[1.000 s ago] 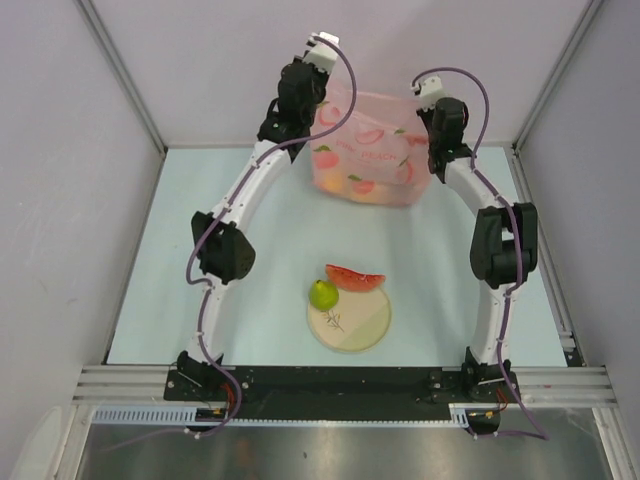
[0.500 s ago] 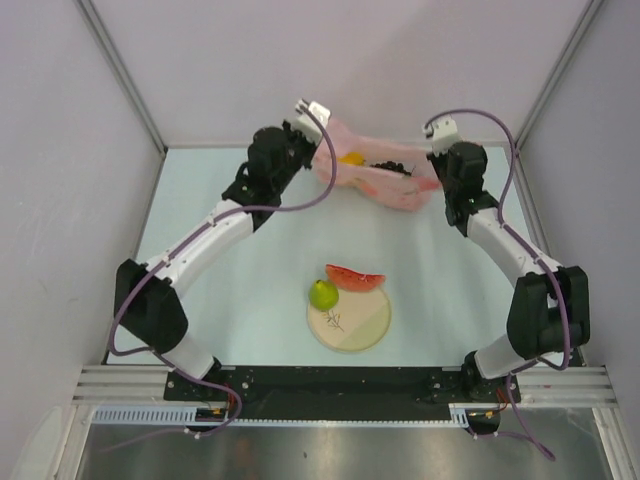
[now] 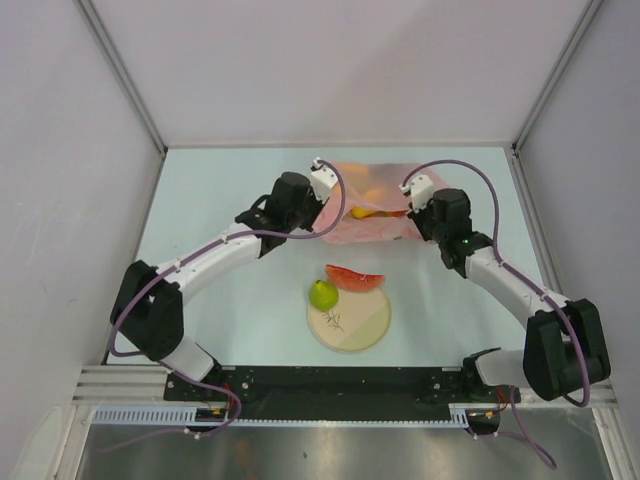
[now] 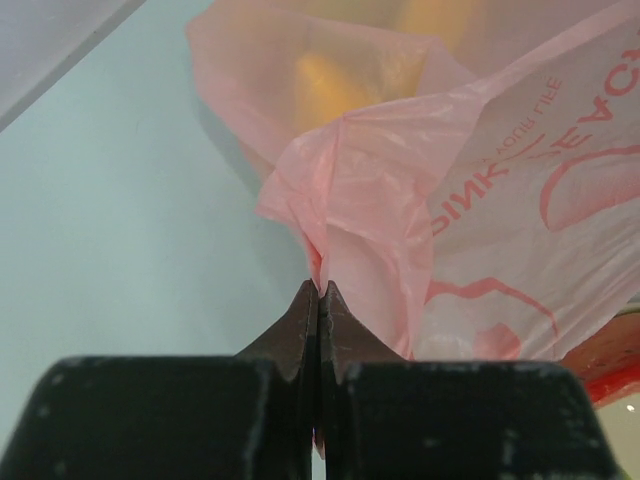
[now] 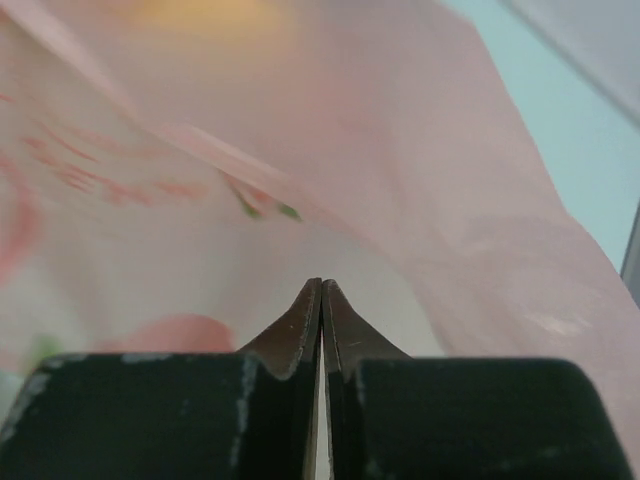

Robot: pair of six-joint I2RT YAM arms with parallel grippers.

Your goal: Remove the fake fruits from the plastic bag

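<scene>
The pink plastic bag [image 3: 372, 205] lies low on the table behind the plate, and yellow and orange fruits [image 3: 358, 211] show through its film. My left gripper [image 3: 333, 204] is shut on the bag's left edge. In the left wrist view its jaws [image 4: 318, 292] pinch a fold of the bag [image 4: 480, 180], with a yellow fruit [image 4: 320, 85] inside. My right gripper [image 3: 408, 213] is at the bag's right edge. Its jaws [image 5: 321, 287] are shut against the bag's film [image 5: 300, 150]. A green pear [image 3: 322, 294] and a red watermelon slice [image 3: 353, 277] lie outside the bag.
The round cream plate [image 3: 355, 325] sits near the front centre; the pear and the slice rest at its far rim. White walls close in the back and both sides. Both arms stretch across the table towards the bag.
Both grippers brought the bag down from hanging upright at the back to lying low on the table, and moved it nearer the plate. The pear and the slice have not moved.
</scene>
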